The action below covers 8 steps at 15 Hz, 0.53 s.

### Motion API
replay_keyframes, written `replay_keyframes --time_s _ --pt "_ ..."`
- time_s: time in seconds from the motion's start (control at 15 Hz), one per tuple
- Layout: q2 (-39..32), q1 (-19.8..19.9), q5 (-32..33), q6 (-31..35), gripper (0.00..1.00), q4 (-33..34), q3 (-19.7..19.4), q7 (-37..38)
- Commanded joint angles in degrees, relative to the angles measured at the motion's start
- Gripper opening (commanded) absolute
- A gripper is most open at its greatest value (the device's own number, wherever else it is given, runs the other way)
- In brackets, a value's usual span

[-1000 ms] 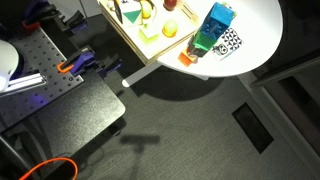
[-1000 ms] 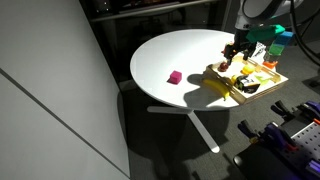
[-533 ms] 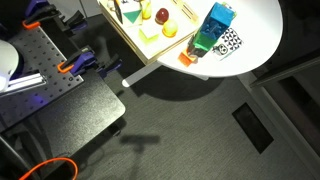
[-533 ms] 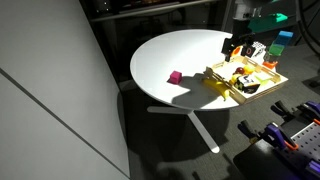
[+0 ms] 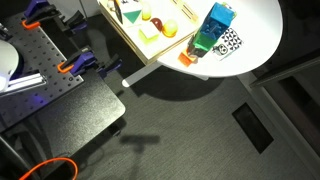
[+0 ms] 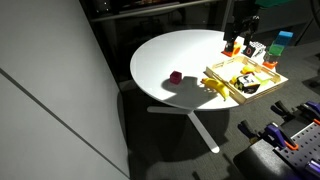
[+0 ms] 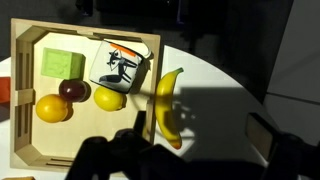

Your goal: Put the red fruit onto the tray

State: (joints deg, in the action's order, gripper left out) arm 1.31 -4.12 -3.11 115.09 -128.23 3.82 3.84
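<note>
The red fruit (image 7: 72, 90) is small, dark red and round. It lies inside the pale wooden tray (image 7: 22, 95), between an orange (image 7: 52, 107) and a lemon (image 7: 108, 98). The tray also shows in both exterior views (image 5: 135, 45) (image 6: 222, 82) at the edge of the round white table. My gripper (image 7: 198, 160) is open and empty. Its dark fingers frame the bottom of the wrist view, above the table beside the tray. In an exterior view the gripper (image 6: 240, 32) hangs well above the tray's far end.
The tray also holds a green block (image 7: 61, 64) and a picture cube (image 7: 121, 65). A banana (image 7: 168, 105) lies at its rim. A blue-green stack of blocks (image 5: 212, 30), a checkered cube (image 5: 229, 42) and an orange flat piece (image 5: 187, 58) sit nearby. A small dark red cube (image 6: 175, 77) sits on the tabletop.
The gripper has risen away from the tray. The red fruit has moved across the tray and now rests among the yellow fruits.
</note>
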Motion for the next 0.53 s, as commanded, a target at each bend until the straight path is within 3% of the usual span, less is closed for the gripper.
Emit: replay_keyframes --time_s 0.0,0.47 --pt "3.7 -0.5 2.1 -2.3 1.00 1.1 0.8 3.0" --pt "5.4 -0.6 3.4 -0.8 1.00 0.9 1.4 3.3"
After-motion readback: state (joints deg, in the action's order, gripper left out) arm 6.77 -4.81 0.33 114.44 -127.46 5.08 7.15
